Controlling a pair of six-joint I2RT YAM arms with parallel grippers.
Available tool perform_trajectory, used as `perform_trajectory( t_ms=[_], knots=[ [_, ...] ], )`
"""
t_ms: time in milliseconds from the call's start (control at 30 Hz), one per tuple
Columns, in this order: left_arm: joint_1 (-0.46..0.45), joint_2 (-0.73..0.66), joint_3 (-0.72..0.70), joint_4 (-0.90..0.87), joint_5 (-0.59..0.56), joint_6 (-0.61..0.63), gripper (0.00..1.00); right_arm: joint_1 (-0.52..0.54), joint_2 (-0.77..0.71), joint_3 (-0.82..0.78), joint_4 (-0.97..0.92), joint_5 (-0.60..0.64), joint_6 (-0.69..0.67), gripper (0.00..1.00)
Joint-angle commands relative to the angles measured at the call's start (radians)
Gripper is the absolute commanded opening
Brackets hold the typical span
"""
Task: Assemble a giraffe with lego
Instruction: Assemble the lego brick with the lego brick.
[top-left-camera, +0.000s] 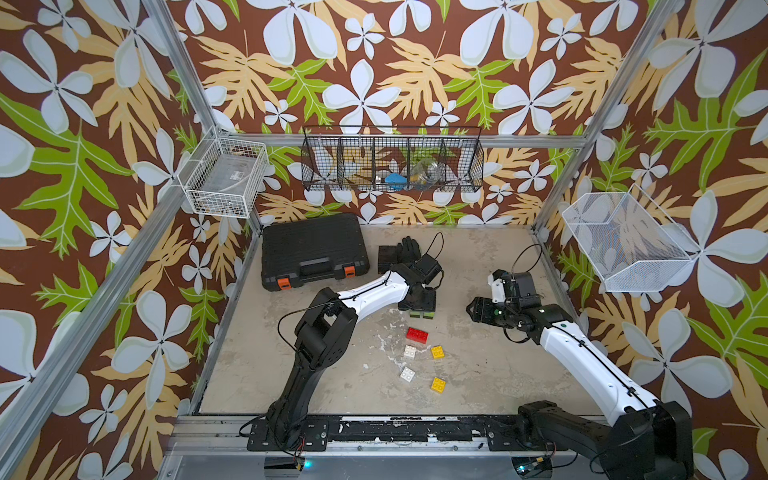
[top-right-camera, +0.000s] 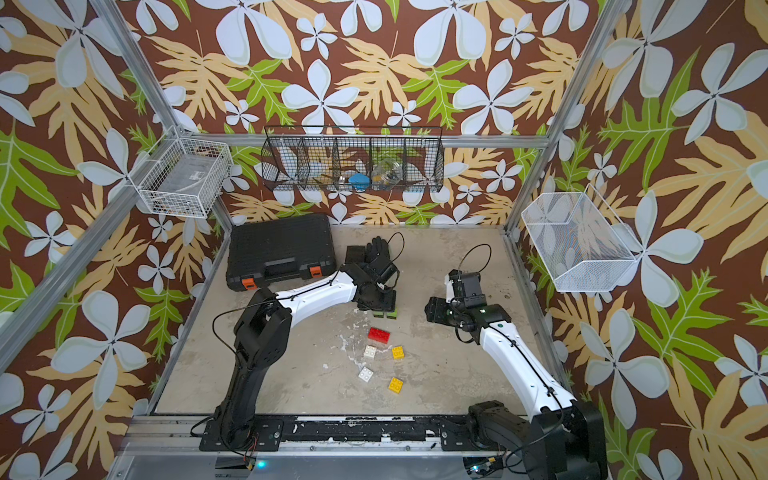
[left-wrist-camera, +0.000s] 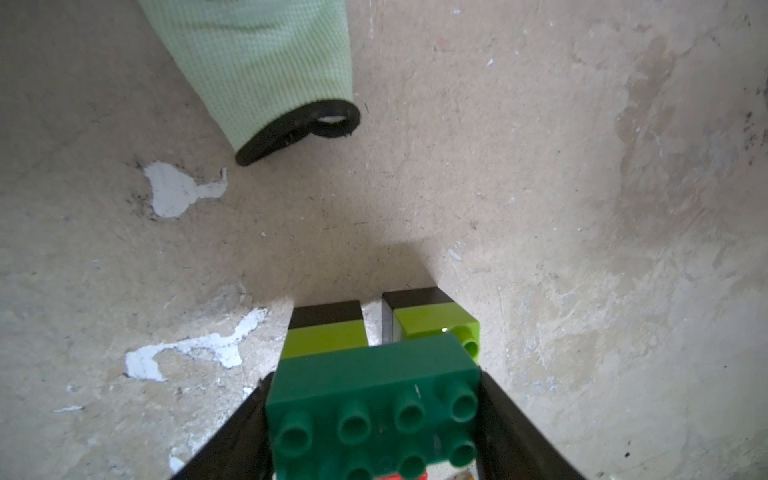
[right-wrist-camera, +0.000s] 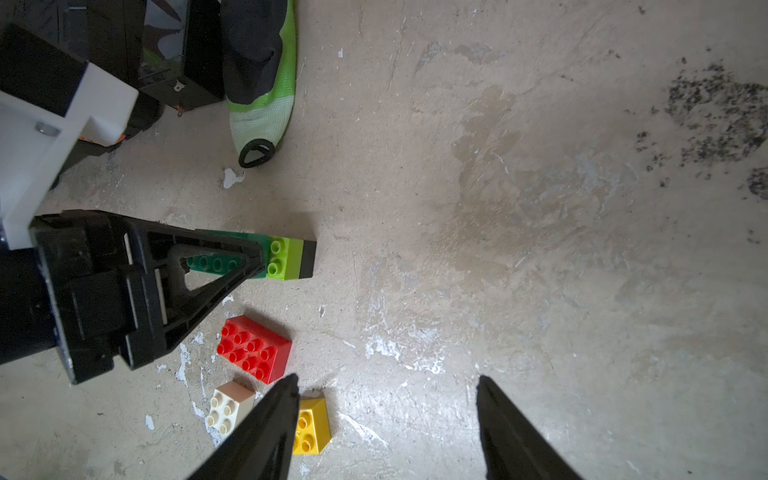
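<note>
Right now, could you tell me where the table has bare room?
Bare: the back-right stretch behind the right end effector, and the front strip between the square yellow plastic bricks and the white right arm. Crowded: around the long red plastic brick and left end effector.

Enclosed by brown wallpaper walls (top-left-camera: 395, 83) with white flowers and green and tan leaves. Framed with aluminium posts (top-left-camera: 183, 70). Floored with scuffed beige board (top-left-camera: 478, 374), flecked white. Hung with white wire basket (top-left-camera: 224, 178) left, black wire basket (top-left-camera: 324, 166) at back, white mesh basket (top-left-camera: 648, 270) right. Lit evenly.

giraffe (left-wrist-camera: 374, 386): green body, lime-black legs, upright | lego (top-left-camera: 419, 335): loose beside
</note>
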Motion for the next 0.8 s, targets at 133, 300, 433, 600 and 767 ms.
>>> perform_trajectory(
  t_ms=[133,300,433,600,767],
  knots=[
    [0.002,0.045,0.025,-0.144,-0.04,0.058,0.48,-0.003,0.008,0.006,0.028,-0.023,-0.013,0.7],
    [0.002,0.078,0.061,-0.17,-0.045,0.078,0.48,-0.008,0.007,0.004,0.033,-0.026,-0.013,0.7],
    [0.002,0.101,0.084,-0.199,-0.063,0.095,0.48,-0.015,0.0,0.009,0.029,-0.027,-0.011,0.7],
    [0.0,0.109,0.054,-0.196,-0.063,0.094,0.48,-0.017,-0.006,0.028,0.021,-0.024,-0.014,0.7],
    [-0.001,0.107,0.027,-0.206,-0.095,0.109,0.48,-0.017,-0.011,0.034,0.018,-0.026,-0.02,0.7]
  ],
)
